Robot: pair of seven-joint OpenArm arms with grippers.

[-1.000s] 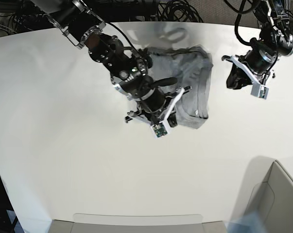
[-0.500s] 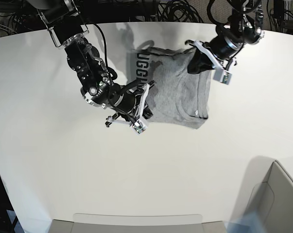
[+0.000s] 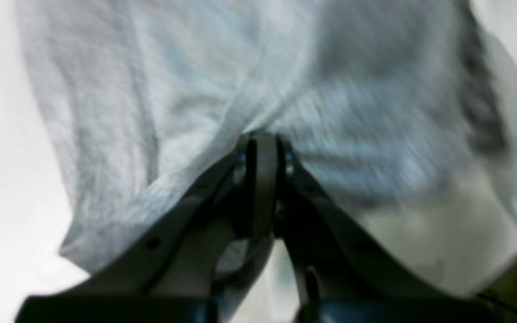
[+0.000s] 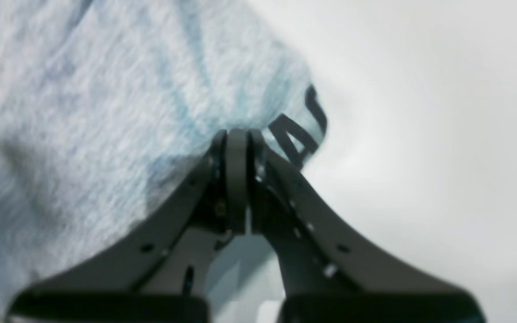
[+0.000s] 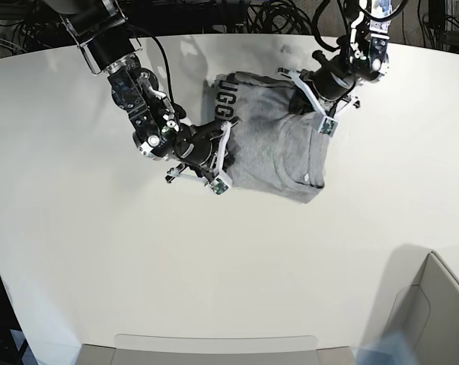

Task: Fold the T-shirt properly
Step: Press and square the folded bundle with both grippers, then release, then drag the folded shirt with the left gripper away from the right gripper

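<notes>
The right gripper (image 5: 223, 156) reaches in low from the table's (image 5: 100, 251) left, jaws pinched on the T-shirt's (image 5: 278, 156) lettered edge. Farther back, the left gripper (image 5: 301, 95) clamps the shirt's far right corner. The right wrist view shows the letters beside the jaws.

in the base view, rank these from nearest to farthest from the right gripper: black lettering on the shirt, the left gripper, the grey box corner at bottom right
1. The black lettering, just above the right gripper, on the T-shirt's folded edge.
2. The left gripper, across the shirt on that view's right.
3. The grey box corner, far off at the table's lower right.
</notes>
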